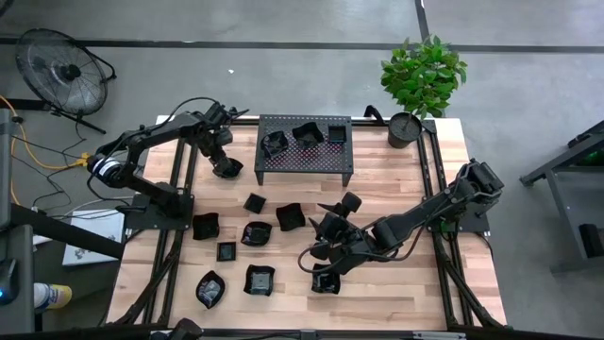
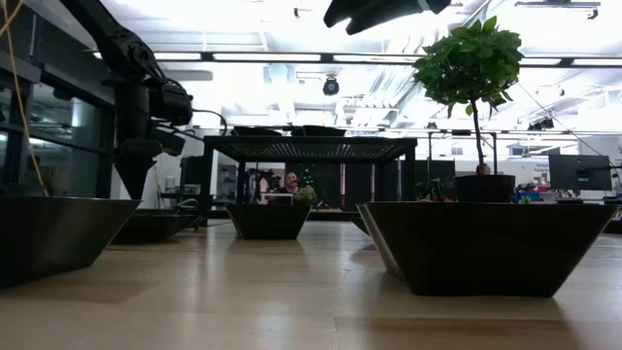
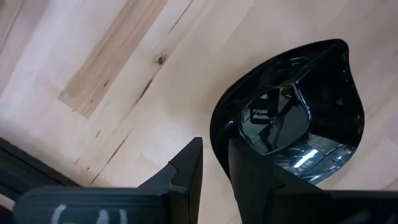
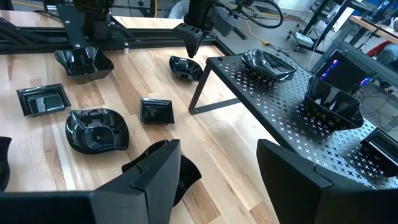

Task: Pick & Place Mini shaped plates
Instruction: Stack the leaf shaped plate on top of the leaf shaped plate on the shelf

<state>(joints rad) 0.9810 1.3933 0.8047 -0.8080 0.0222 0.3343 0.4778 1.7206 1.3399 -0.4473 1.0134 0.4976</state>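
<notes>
Several mini shaped plates, glossy and black, lie scattered on the wooden table point(image 1: 396, 283). Three more rest on the black perforated rack point(image 1: 304, 159) at the far middle. My left gripper point(image 1: 225, 162) points straight down just left of the rack. It is part open around the rim of a teardrop-shaped plate point(image 3: 292, 112) that sits on the table. My right gripper point(image 4: 217, 180) hangs open above the table's middle and slants down toward the rack. There is nothing between its fingers, and a plate point(image 4: 186, 177) lies below them. My left gripper has the teardrop plate's rim point(image 3: 217, 134) between its two fingers, one finger point(image 3: 249, 168) inside the bowl and the other point(image 3: 186, 168) outside. The fingers come from above and point down. The plate point(image 4: 185, 67) rests with its underside on the table.
A potted plant point(image 1: 408, 123) stands at the far right corner beside the rack. Loose plates point(image 1: 256, 232) fill the table's middle and near left. Bare wood lies near the right front. A fan point(image 1: 61, 71) stands on the floor beyond the table's left side.
</notes>
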